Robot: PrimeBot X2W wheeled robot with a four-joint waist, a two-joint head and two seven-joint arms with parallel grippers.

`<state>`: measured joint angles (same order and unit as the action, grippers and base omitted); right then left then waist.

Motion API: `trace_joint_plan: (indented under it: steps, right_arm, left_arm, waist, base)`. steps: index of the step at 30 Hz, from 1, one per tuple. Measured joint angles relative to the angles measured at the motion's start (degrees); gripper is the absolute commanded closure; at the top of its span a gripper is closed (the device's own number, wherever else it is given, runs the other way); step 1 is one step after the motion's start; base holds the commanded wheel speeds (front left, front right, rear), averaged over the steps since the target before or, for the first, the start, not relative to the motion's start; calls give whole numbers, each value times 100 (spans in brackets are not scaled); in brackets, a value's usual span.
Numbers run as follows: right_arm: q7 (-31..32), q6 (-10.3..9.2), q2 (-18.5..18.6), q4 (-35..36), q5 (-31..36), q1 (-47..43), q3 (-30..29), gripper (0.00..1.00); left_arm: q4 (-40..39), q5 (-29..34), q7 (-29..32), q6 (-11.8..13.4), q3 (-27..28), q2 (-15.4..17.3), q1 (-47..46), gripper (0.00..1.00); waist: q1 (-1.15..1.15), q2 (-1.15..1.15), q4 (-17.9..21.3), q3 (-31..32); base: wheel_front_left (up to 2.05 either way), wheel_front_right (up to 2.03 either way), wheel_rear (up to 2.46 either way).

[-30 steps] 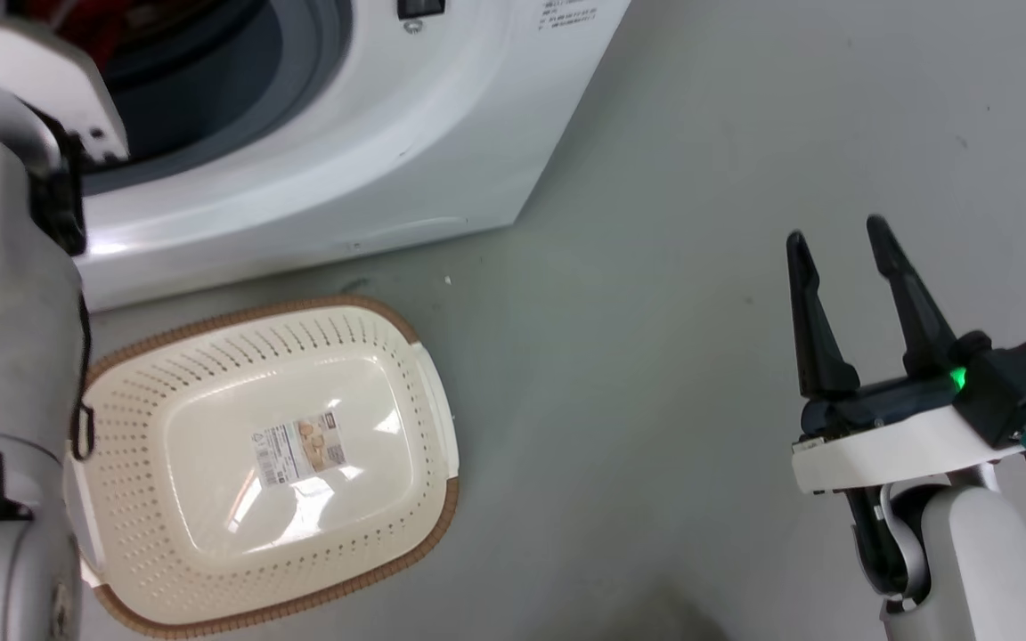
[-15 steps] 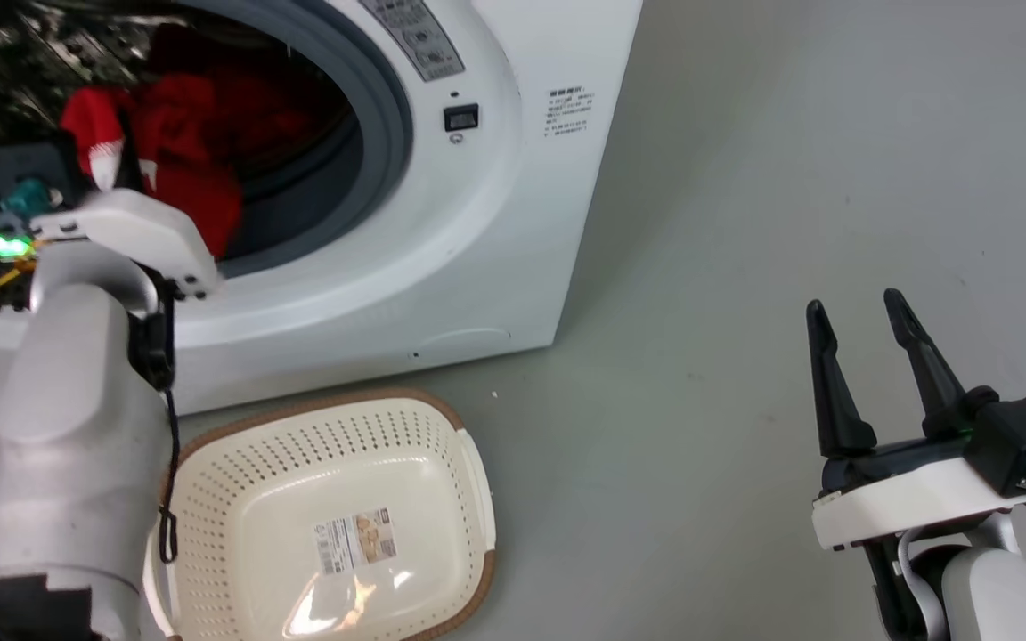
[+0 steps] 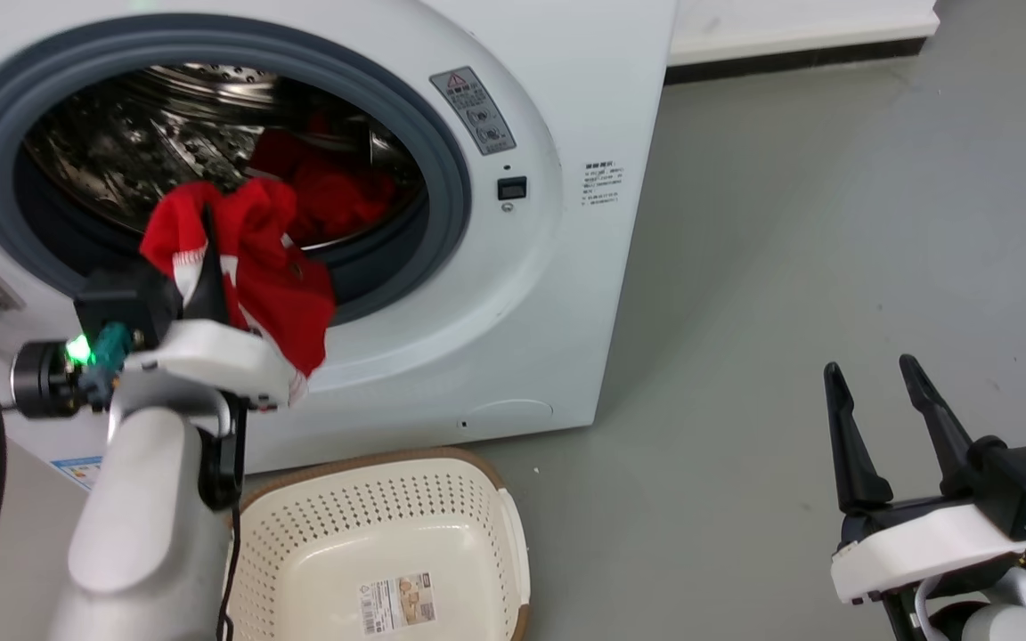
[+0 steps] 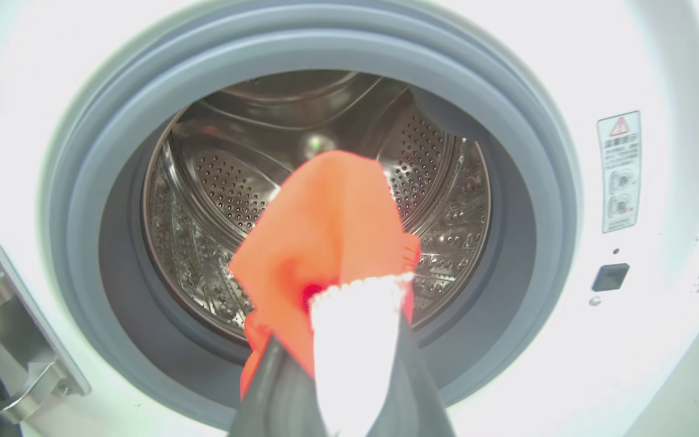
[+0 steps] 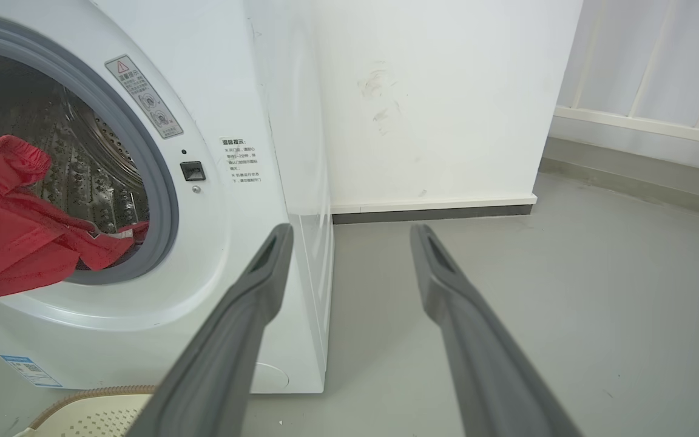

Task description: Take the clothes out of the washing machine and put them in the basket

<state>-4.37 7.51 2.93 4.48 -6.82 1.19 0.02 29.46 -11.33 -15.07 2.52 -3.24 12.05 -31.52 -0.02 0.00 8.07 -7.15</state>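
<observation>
Head view. Washer [image 3: 522, 294] at 11 o'clock. Basket [image 3: 344, 507] on floor [image 3: 745, 267] before it, 6 o'clock. Garment [image 3: 272, 276] at porthole [image 3: 446, 178] lip, 9 o'clock, pinched in left gripper [image 3: 207, 233]. More clothes [image 3: 335, 191] behind it, in drum [image 3: 121, 142]. Right gripper [image 3: 867, 365] at 4 o'clock, well apart from washer.

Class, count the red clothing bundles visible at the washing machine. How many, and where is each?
2. One red garment hangs from the left gripper at the porthole; another red heap lies inside the drum. More may be hidden.
</observation>
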Motion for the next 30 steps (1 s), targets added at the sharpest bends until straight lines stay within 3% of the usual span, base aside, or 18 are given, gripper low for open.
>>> trace_joint_plan:
  steps: [6,7,8,15,19,30]
  right_arm:
    - [160,-1,3,99,36,-264,-54,0]
    - [235,0,2,178,77,-300,-55,0]
    - [244,0,1,205,80,-311,-51,0]
    - [344,0,0,364,92,-342,-11,0]
    - [339,0,1,417,97,-183,-7,0]
    - [181,0,1,430,32,406,123,0]
  left_arm:
    - [-1147,54,238,157,-154,-93,977,100]
    - [-1853,58,466,268,-219,-152,1464,100]
    - [-2057,63,539,313,-236,-164,1632,100]
    - [-2735,-31,895,493,-378,-370,2533,100]
    - [-2551,-148,894,503,-430,-479,2674,100]
    - [-849,-290,527,392,-809,-740,2194,100]
  waist:
    - [0,0,-152,303]
    - [0,0,-250,360]
    - [1,0,-280,362]
    - [1,0,-382,169]
    - [2,0,-385,-122]
    - [3,0,-243,-1373]
  base:
    - [0,0,0]
    - [0,0,0]
    - [0,0,0]
    - [0,0,0]
    - [0,0,0]
    - [0,0,0]
